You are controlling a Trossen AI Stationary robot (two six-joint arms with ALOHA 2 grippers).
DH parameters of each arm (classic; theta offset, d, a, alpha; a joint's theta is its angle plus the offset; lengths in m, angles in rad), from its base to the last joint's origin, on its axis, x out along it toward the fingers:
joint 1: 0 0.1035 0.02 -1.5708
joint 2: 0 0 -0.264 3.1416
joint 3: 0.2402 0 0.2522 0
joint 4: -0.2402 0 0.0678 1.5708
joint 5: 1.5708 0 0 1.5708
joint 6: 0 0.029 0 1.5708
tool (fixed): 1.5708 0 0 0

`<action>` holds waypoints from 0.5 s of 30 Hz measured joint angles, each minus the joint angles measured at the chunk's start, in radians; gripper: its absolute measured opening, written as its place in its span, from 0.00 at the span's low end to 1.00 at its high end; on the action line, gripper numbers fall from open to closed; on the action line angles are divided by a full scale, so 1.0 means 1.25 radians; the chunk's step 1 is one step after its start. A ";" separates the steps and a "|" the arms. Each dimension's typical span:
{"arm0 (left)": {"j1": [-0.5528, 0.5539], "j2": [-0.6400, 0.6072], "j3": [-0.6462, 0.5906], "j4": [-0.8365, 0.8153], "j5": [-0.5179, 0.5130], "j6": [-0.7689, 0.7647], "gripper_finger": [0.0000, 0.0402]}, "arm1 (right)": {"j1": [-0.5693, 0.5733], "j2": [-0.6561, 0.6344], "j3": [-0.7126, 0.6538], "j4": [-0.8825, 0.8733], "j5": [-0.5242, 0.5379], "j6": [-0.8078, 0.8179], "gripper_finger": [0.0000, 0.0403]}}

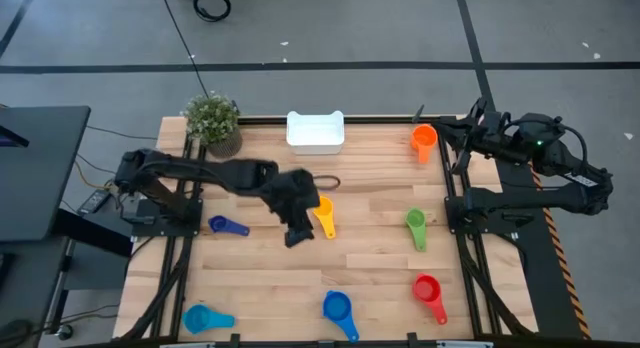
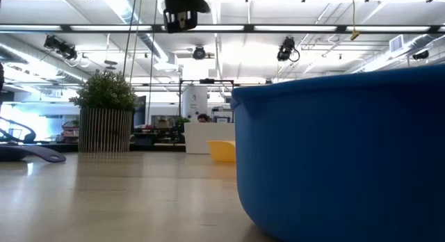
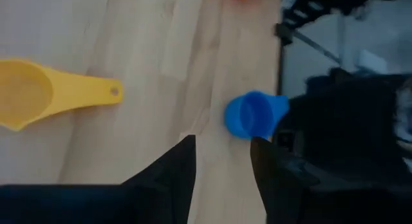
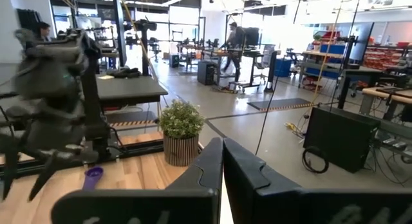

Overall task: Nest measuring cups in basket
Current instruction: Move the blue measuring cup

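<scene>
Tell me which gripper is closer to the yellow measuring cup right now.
Left. The left gripper hovers right beside the yellow measuring cup mid-table; the right gripper is parked at the table's far right edge, near the orange cup.

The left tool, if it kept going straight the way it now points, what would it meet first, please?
Probably the bare table: the left tool points down at the wood, open and empty. The yellow cup and a blue cup lie to either side.
</scene>
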 joint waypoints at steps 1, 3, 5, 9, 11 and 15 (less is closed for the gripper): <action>-0.017 0.008 -0.001 -0.006 -0.022 -0.021 0.39 | 0.000 0.000 0.000 0.000 0.000 -0.008 0.05; -0.047 0.026 0.000 0.032 -0.061 -0.071 0.39 | 0.000 -0.001 0.000 0.001 0.000 -0.016 0.05; -0.074 0.046 0.000 0.040 -0.088 -0.122 0.39 | 0.000 -0.001 0.000 0.004 0.000 -0.025 0.05; -0.120 0.096 0.000 0.106 -0.117 -0.200 0.39 | 0.000 -0.004 0.000 0.007 0.000 -0.033 0.05; -0.142 0.126 0.001 0.152 -0.122 -0.219 0.39 | 0.001 -0.005 0.000 0.004 -0.001 -0.034 0.05; -0.185 0.190 0.000 0.227 -0.134 -0.222 0.39 | 0.001 -0.007 0.000 0.004 -0.015 -0.060 0.05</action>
